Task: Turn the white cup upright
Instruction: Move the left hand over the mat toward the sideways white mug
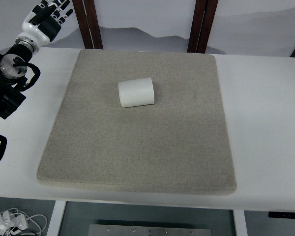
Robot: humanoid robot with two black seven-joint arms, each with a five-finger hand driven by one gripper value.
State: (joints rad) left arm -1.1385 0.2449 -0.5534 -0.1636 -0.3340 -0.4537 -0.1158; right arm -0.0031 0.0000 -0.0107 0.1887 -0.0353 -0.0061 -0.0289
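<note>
I see the ribbed white cup point(135, 92) lying on its side on the grey felt mat point(137, 147), well apart from my left hand point(48, 17), fingers relaxed open, tips cropped at the top edge.

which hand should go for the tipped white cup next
Left, likely. The left hand is the only one in view, raised at the table's far left corner with fingers relaxed, holding nothing. The white cup lies on its side on the grey mat, left of centre.
</note>
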